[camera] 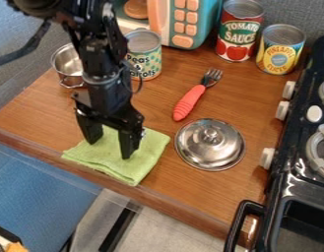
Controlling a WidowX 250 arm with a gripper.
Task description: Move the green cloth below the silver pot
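Gripper [112, 141], one: fingers parted, over the cloth. Green cloth [128, 165], one: spread by the counter's [190, 192] edge, apart from silver pot [67, 63]. Placement beneath pot: apparently outstanding.

The gripper [110, 147] was held pointing down over the folded green cloth [141, 155], its fingers spread apart; whether the cloth was touched could not be told. The silver pot [70, 63] was seen on the desk [42, 115], behind and left of the gripper. A metal lid [210, 143] was laid to its right, with a red-handled fork [188, 102] placed behind the lid. Farther right of the gripper, a black stove [292, 184] was seen.
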